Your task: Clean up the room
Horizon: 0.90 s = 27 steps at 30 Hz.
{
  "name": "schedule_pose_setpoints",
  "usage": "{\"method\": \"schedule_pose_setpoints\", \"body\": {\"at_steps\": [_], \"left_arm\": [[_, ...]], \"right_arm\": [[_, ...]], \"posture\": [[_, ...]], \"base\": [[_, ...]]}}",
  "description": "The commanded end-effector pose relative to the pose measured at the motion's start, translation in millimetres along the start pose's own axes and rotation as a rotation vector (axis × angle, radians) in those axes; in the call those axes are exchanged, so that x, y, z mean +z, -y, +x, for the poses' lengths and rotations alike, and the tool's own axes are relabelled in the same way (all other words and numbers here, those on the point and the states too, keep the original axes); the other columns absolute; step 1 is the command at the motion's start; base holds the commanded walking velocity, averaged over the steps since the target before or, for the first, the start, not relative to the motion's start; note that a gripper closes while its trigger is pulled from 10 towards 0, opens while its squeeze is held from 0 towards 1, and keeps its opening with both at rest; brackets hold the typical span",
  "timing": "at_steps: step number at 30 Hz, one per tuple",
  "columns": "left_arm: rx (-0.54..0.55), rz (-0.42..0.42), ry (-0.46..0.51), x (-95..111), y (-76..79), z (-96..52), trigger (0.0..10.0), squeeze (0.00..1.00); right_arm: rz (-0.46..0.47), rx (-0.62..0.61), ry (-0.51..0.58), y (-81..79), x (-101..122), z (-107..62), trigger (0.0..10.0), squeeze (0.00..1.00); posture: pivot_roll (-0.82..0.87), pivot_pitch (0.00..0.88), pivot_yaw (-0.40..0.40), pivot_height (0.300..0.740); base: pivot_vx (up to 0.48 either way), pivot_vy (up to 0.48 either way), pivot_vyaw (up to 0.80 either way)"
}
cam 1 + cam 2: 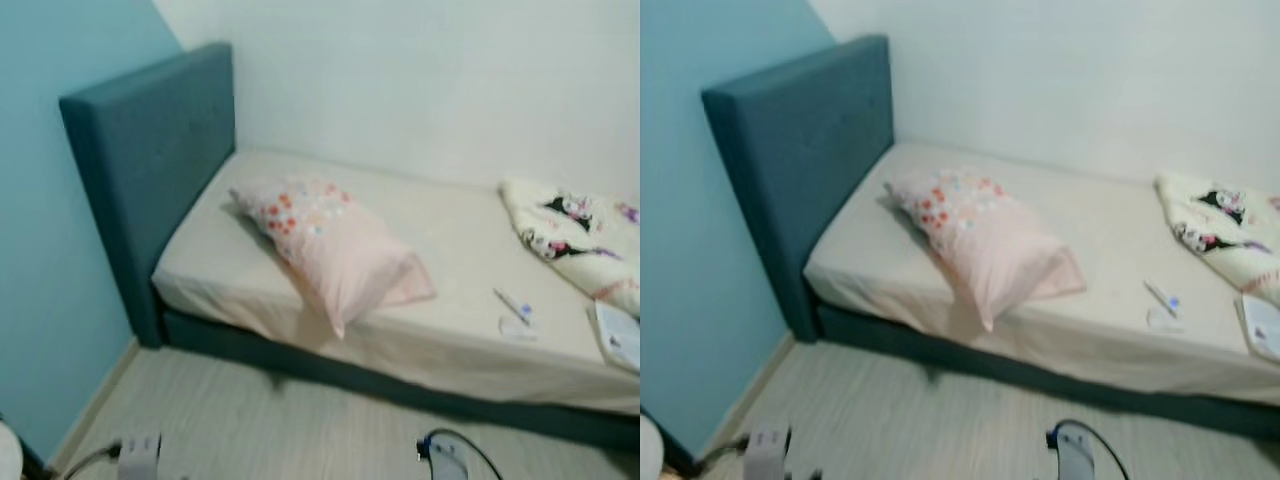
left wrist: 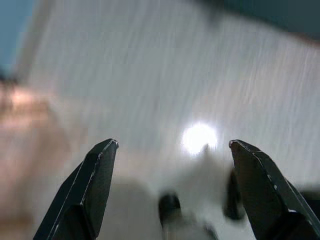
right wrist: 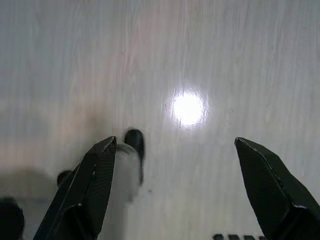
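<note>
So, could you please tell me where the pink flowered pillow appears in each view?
Left eye view: pink flowered pillow lies mid-frame on the cream mattress.
Right eye view: same spot, slightly further right.
Wrist views: pale wood-look floor beneath each gripper.
Shared landmark: teal padded headboard, left of the pillow.

Head stereo pair: looking forward and down from standing height across pale floor (image 1: 250, 420) to the bed (image 1: 1110, 260), set well back. Same scene in both, shifted slightly sideways. Left wrist view: aimed down along spread fingers (image 2: 85, 190) at floor, blurred. Right wrist view: likewise down past parted fingers (image 3: 87, 187) at floor (image 3: 210, 55).
</note>
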State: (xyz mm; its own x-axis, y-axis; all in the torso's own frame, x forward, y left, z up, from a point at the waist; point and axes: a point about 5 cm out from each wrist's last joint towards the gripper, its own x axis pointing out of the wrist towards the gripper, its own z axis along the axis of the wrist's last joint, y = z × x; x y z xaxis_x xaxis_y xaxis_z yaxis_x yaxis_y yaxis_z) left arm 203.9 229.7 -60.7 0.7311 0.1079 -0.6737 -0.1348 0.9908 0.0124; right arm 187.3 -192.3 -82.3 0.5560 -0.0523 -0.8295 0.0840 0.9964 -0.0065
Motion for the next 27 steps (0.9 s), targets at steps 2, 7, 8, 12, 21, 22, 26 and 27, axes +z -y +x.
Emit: {"method": "schedule_pose_setpoints", "body": {"at_steps": [2,7,8,12,21,22,26,27], "left_arm": [[-0.062,0.008,0.089,22.6,15.4,6.4,10.0,0.00],[-0.108,0.001,0.192,49.3,27.5,10.8,10.0,0.00],[-0.108,0.001,0.192,49.3,27.5,10.8,10.0,0.00],[-0.130,-0.019,0.263,66.3,33.9,12.2,10.0,0.00],[-0.155,-0.041,0.385,93.5,41.1,11.6,10.0,0.00],[-0.153,-0.038,0.395,95.8,41.3,11.4,10.0,0.00],[-0.136,-0.030,0.416,102.1,38.0,11.2,10.0,0.00],[-0.136,-0.030,0.416,102.1,38.0,11.2,10.0,0.00]], "right_arm": [[-0.002,-0.009,0.064,4.4,19.8,1.4,10.0,0.00],[-0.067,0.008,0.172,-1.9,54.2,2.7,10.0,0.00],[-0.067,0.008,0.172,-1.9,54.2,2.7,10.0,0.00],[-0.097,0.033,0.240,-8.7,73.2,2.1,10.0,0.00],[-0.129,0.103,0.400,-22.4,115.8,-3.5,10.0,0.00],[-0.137,0.112,0.415,-23.8,119.8,-4.4,10.0,0.00],[-0.181,0.151,0.484,-29.6,136.0,-8.6,10.0,0.00],[-0.181,0.151,0.484,-29.6,136.0,-8.6,10.0,0.00]], "posture": [[-0.01,0.000,-0.066,0.740],[-0.01,0.000,-0.066,0.740],[-0.01,0.000,-0.066,0.740],[-0.01,0.000,-0.068,0.740],[-0.03,0.000,-0.060,0.740],[-0.03,0.000,-0.060,0.740],[-0.03,0.000,-0.063,0.740],[-0.03,0.000,-0.063,0.740]], "base": [[0.382,0.000,-0.77],[0.382,0.000,-0.55],[0.382,0.000,0.00],[0.388,0.000,0.00],[0.394,0.000,0.00],[0.394,0.000,0.00],[0.390,0.000,0.00],[0.390,0.000,0.00]]}}
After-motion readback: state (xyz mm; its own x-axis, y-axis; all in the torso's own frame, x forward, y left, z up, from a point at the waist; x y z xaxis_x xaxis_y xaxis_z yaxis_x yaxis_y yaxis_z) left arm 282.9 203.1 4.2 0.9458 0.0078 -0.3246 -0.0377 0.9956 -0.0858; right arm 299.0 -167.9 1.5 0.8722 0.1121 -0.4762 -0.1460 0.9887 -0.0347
